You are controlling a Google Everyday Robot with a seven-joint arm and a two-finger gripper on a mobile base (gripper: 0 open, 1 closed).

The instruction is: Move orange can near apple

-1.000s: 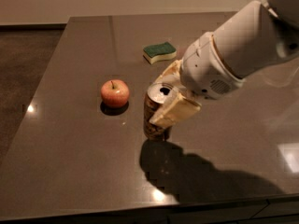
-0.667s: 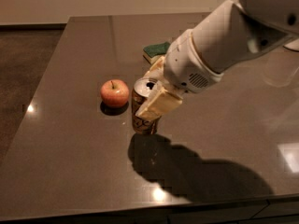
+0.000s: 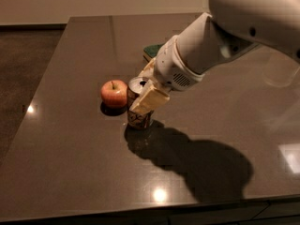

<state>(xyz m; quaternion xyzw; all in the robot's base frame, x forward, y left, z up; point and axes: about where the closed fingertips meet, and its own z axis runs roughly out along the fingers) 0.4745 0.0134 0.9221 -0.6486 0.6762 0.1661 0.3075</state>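
Observation:
The orange can (image 3: 137,120) stands upright on the dark table (image 3: 70,149), its silver top showing, right beside the apple (image 3: 114,93) and close to touching it. The apple is red and yellowish with a short stem, just left of the can. My gripper (image 3: 146,89) comes in from the upper right on a white arm and is shut on the orange can, one cream finger (image 3: 149,100) across the can's front, the other behind its top. The can's lower part shows below the finger.
A green-topped sponge (image 3: 153,50) lies behind the gripper, mostly hidden by the arm. The arm's shadow falls on the table to the right of the can. The table's left edge meets dark floor (image 3: 23,69).
The gripper has carried the orange can leftwards across the table, from well right of the apple to right beside it. The apple has not moved.

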